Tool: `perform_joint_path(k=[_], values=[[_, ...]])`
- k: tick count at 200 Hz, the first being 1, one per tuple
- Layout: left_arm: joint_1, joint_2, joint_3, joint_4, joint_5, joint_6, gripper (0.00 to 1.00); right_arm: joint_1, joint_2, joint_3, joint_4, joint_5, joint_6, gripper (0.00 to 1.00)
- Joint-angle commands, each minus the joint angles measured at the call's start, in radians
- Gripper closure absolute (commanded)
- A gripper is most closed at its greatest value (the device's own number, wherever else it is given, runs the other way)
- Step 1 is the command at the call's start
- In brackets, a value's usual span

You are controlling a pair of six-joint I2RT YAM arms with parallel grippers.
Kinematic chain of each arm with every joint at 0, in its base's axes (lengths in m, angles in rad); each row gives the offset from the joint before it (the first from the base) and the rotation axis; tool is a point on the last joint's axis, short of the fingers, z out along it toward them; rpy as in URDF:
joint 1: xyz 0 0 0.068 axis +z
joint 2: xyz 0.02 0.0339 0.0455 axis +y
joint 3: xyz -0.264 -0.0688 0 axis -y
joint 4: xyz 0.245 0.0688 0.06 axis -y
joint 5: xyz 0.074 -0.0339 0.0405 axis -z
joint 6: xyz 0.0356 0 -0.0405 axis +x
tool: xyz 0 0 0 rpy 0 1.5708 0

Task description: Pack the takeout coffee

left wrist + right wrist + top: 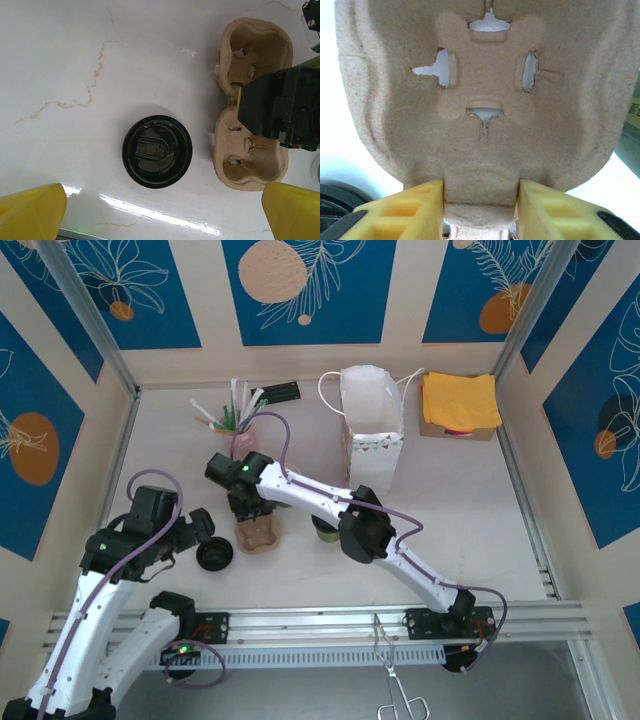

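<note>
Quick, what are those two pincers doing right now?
Left pincer: open, holding nothing, over the black lid.
Right pincer: closed on the cardboard cup carrier, at its middle ridge.

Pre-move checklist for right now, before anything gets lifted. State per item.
1. Right gripper straddles the centre ridge of the cup carrier, touching both sides: ok.
2. Grip firm enough to lift: cannot tell.
3. Both carrier pockets empty, nothing to spill: ok.
4. Left gripper open above the black lid, apart from the carrier: ok.
5. Paper bag upright with its mouth open: ok.
</note>
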Motion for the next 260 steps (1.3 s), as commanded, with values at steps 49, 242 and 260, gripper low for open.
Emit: perform_joint_path(k=[49, 242, 260], values=[[0.009, -0.009, -0.008, 0.010, 0.014, 0.021, 0.00, -0.005, -0.011, 0.048, -0.032, -0.019, 0.011, 0.67], [0.203, 0.208, -0.086, 0.281, 0.157, -0.096, 0.17, -0.018, -0.109, -0.037, 0.006, -0.066, 0.007, 0.67], [0.292, 0.273, -0.125, 0.381, 0.303, -0.096, 0.21, -0.019, -0.109, -0.040, 0.006, -0.072, 0.003, 0.67]])
